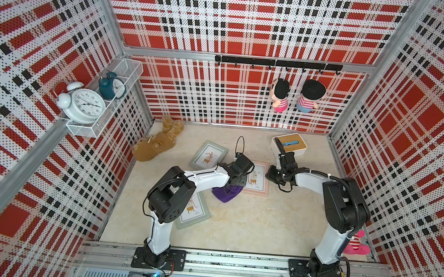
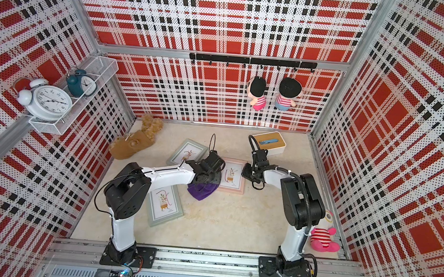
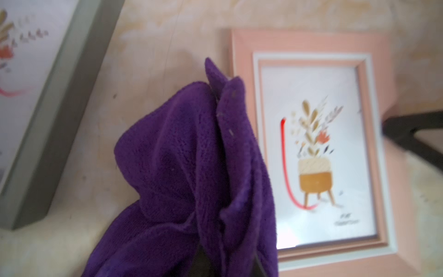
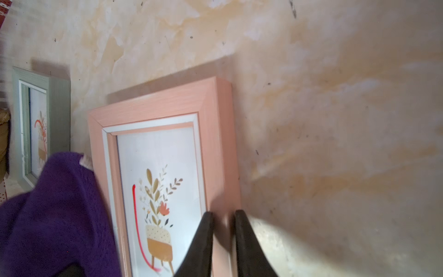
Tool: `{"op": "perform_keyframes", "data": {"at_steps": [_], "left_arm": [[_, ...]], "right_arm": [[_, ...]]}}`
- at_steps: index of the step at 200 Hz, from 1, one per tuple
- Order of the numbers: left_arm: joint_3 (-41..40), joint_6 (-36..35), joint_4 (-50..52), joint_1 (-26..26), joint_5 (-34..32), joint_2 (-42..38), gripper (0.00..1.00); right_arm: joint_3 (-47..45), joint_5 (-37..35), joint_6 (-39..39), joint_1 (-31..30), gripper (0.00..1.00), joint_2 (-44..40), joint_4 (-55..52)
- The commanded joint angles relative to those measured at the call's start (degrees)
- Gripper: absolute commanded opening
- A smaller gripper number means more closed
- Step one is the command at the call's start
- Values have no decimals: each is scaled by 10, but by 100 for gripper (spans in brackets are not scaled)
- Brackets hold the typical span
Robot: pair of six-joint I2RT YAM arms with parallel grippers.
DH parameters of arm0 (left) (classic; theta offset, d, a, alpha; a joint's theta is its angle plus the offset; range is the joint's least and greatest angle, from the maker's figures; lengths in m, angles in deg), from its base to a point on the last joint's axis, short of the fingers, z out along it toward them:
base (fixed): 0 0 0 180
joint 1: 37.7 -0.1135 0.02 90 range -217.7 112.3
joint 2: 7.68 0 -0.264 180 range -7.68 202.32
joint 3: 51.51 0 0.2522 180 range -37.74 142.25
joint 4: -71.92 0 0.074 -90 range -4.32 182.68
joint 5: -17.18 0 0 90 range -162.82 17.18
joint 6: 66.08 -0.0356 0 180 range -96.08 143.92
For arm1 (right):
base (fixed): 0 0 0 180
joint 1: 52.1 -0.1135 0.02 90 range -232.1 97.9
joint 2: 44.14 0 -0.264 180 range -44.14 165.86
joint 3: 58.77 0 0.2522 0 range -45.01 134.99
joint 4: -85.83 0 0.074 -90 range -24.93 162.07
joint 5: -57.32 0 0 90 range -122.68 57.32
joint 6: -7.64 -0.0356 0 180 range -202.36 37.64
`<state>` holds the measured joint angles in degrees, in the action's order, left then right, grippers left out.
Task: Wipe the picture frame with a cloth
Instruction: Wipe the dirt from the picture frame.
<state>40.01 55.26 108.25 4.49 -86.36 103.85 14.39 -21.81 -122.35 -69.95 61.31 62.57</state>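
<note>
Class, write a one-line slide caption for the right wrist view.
The right gripper pinches the edge of the pink frame; the purple cloth hangs beside its red-marked glass.

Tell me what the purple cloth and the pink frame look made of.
Purple cloth: fleecy fabric, likely microfibre; visible nap, limp folds. Pink frame: matte, fine wood-like grain; wood or printed plastic, can't tell. Its pane shows glare: glass or clear plastic.

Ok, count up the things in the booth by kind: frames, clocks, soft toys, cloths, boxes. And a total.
Picture frames: 3 (pink frame, far green frame, near green frame)
Alarm clocks: 2 (white clock, teal clock)
Soft toys: 4 (brown plush, two hanging dolls, pink doll)
Purple cloth: 1
White box: 1
Total: 11
</note>
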Motion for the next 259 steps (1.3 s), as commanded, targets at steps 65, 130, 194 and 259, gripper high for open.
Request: {"op": "perform_keyframes", "data": {"at_steps": [65,130,194,259], "left_arm": [[202,-16,-19,-61,71,154,0],[54,-26,-2,-29,46,96,0],[-74,-6,-3,33,52,6,0],[94,-20,-34,-51,50,118,0]], "right_arm": [[-14,-19,-6,1,19,39,-35],[-16,-20,-6,1,19,41,-33],[-13,-18,-5,1,19,46,-30],[-16,-24,-4,1,19,50,-30]]}}
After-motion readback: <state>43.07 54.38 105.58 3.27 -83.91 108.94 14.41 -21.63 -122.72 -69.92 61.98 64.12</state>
